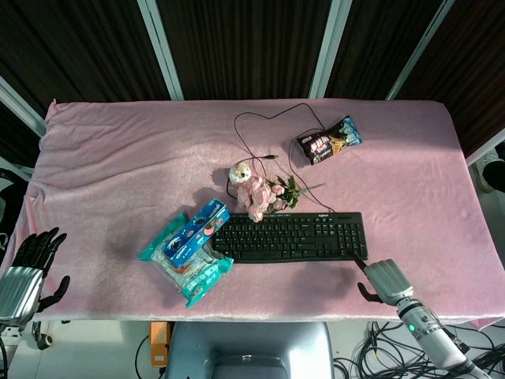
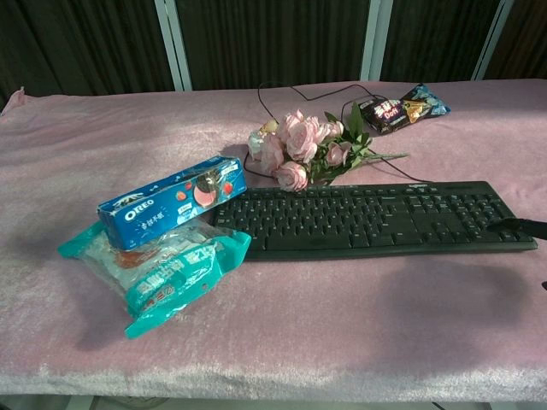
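My right hand (image 1: 386,280) sits at the near right corner of the black keyboard (image 1: 293,236), one fingertip (image 2: 523,226) lying on or just over that corner, as the chest view shows a dark tip reaching in at the keyboard's right end; I can't say whether the hand's fingers are spread or curled, so I cannot tell its state beyond that. My left hand (image 1: 28,268) hangs off the near left edge of the pink tablecloth (image 1: 118,158), fingers apart and holding nothing, well apart from the blue Oreo box (image 1: 195,231) that rests on a teal snack bag (image 1: 189,268). The keyboard lies across the near middle, its left end touching the box, the pink flower bunch (image 2: 303,145) just behind it. I judge I am at the reaching stage on the keyboard; next calls for a firm purchase on its right end without dragging its cable (image 1: 260,130).
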`<control>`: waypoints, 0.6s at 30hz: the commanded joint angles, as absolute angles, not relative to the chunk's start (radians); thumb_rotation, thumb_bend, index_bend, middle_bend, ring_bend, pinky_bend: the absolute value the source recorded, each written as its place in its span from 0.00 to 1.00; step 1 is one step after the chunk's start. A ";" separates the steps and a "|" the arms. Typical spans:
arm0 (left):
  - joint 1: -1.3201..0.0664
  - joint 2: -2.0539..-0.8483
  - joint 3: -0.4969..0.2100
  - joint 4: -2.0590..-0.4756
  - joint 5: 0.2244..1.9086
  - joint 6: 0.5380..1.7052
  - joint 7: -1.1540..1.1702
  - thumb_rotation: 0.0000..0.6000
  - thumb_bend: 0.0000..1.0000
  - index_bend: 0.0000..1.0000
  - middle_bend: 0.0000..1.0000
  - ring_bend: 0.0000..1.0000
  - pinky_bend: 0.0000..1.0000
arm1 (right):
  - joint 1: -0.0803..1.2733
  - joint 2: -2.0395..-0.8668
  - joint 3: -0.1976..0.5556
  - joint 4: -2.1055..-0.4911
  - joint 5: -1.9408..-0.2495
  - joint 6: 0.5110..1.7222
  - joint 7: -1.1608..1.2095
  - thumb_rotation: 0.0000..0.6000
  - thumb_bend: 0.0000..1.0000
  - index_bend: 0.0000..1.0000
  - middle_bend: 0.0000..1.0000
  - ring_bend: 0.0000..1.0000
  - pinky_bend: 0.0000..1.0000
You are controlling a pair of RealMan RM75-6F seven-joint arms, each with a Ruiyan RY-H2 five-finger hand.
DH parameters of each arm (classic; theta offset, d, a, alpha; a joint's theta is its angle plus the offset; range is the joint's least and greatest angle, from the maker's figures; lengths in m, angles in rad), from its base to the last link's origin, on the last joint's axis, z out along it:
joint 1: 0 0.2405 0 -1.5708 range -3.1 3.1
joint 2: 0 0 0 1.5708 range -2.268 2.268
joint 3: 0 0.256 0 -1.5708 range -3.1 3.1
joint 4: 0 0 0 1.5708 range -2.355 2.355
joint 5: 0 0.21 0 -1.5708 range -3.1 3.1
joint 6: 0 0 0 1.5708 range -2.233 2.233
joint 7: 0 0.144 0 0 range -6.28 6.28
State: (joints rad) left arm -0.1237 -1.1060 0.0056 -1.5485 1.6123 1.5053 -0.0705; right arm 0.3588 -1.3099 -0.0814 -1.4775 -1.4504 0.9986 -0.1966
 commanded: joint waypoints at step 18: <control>-0.116 -1.104 0.005 -1.549 1.614 1.519 -0.074 1.00 0.41 0.00 0.00 0.00 0.00 | 0.373 -1.310 -0.075 -1.489 -1.422 0.968 -0.225 1.00 0.61 0.20 1.00 1.00 1.00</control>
